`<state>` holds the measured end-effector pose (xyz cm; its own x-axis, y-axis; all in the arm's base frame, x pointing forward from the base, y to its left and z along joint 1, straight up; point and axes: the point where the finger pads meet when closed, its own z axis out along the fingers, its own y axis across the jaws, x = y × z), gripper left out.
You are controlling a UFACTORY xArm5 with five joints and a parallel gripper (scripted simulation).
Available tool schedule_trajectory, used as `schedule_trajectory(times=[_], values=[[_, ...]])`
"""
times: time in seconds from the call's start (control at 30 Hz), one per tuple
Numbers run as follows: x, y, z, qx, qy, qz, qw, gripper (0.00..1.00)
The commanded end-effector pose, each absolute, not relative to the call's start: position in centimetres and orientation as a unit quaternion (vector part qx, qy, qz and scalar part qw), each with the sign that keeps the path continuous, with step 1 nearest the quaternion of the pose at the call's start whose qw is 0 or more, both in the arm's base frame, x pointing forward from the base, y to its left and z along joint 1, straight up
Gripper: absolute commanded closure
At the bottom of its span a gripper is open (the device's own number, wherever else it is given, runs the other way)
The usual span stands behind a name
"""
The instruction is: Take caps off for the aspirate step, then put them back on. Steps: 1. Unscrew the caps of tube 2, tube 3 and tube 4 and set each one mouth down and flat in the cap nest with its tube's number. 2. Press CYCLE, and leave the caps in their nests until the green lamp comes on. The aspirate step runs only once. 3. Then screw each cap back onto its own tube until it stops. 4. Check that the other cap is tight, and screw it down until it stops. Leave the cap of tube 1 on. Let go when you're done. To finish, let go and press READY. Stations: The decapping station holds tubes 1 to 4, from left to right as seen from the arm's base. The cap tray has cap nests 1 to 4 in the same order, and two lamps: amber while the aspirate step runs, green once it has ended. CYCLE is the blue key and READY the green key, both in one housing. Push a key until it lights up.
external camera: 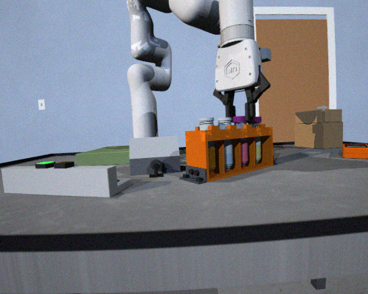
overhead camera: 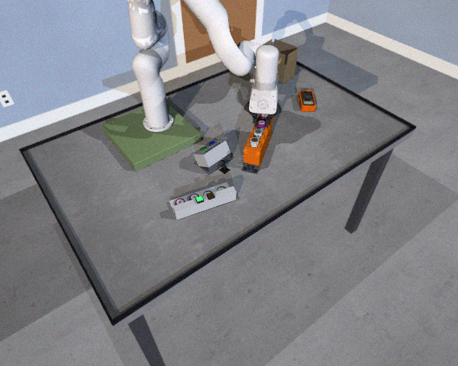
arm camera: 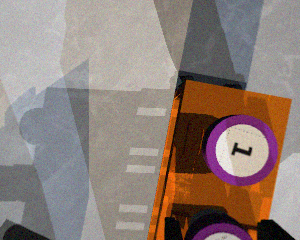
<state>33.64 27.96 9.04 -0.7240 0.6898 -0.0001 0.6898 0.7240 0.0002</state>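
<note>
The orange decapping station (overhead camera: 253, 157) (external camera: 197, 148) (arm camera: 180, 165) stands mid-table. Tubes 3 and 4 (external camera: 224, 120) (external camera: 206, 121) stand uncapped with bare threads. Tube 1 carries its purple cap (external camera: 257, 119) (arm camera: 241, 150). My gripper (overhead camera: 262, 120) (external camera: 239, 117) (arm camera: 222, 231) is straight above tube 2, its fingers slightly open on either side of that tube's purple cap (external camera: 238, 119) (arm camera: 220, 234), which sits on the tube. The grey cap tray (overhead camera: 205, 207) (external camera: 57, 182) holds two purple caps (overhead camera: 178, 201) (overhead camera: 192, 196). Its green lamp (overhead camera: 199, 198) (external camera: 45, 164) is lit.
The grey key housing (overhead camera: 213, 155) (external camera: 154, 155), with a blue key (overhead camera: 211, 143) and a green key (overhead camera: 202, 149), stands beside the station. A cardboard box (overhead camera: 286, 59) (external camera: 319, 128) and an orange meter (overhead camera: 307, 100) (external camera: 356, 150) are behind. The arm stands on a green pad (overhead camera: 150, 137).
</note>
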Motion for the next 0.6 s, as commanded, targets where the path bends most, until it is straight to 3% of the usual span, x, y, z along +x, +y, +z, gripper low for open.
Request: schedule_trajectory(times=[0.0, 0.27, 0.57], values=[[33.74, 28.03, 9.17, 0.280, 0.960, 0.002, 0.000, 0.54], [33.74, 28.03, 9.17, 0.082, 0.997, 0.002, 0.001, 0.54], [33.74, 28.03, 9.17, 0.074, 0.997, 0.002, 0.001, 0.54]])
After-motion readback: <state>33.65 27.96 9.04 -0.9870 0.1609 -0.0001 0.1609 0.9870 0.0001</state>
